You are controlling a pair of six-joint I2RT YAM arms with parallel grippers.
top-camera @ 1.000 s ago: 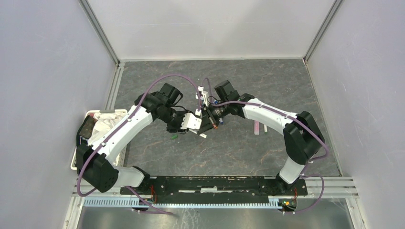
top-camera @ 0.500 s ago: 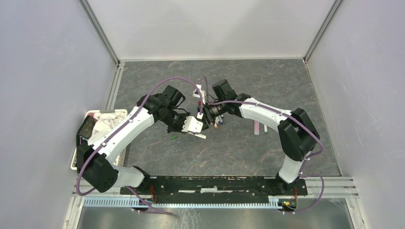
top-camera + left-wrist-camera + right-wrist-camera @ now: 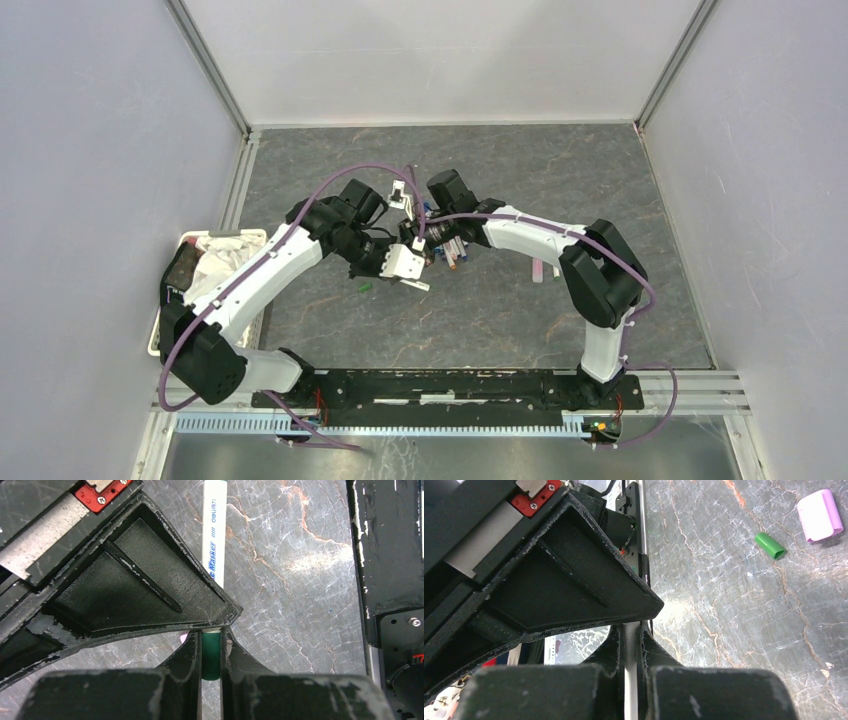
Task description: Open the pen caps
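In the left wrist view my left gripper [image 3: 211, 645] is shut on the green cap [image 3: 211, 656] of a white marker pen [image 3: 215, 535], whose barrel runs away from the fingers. In the right wrist view my right gripper [image 3: 630, 635] is shut on a thin white pen barrel [image 3: 630, 680]. In the top view the left gripper [image 3: 422, 260] and right gripper [image 3: 434, 246] meet tip to tip above the table's middle. Whether both hold the same pen cannot be told. Several pens [image 3: 452, 256] lie just right of them. A loose green cap [image 3: 770, 545] lies on the table, also in the top view [image 3: 365, 287].
A pink and white piece [image 3: 820, 514] lies near the loose green cap. Two more pens [image 3: 538, 268] lie on the dark marble table to the right. A white basket [image 3: 186, 243] with cloth stands at the left edge. Grey walls enclose three sides.
The right arm has shifted slightly left, its gripper still close against the left gripper. The left arm has hardly moved.
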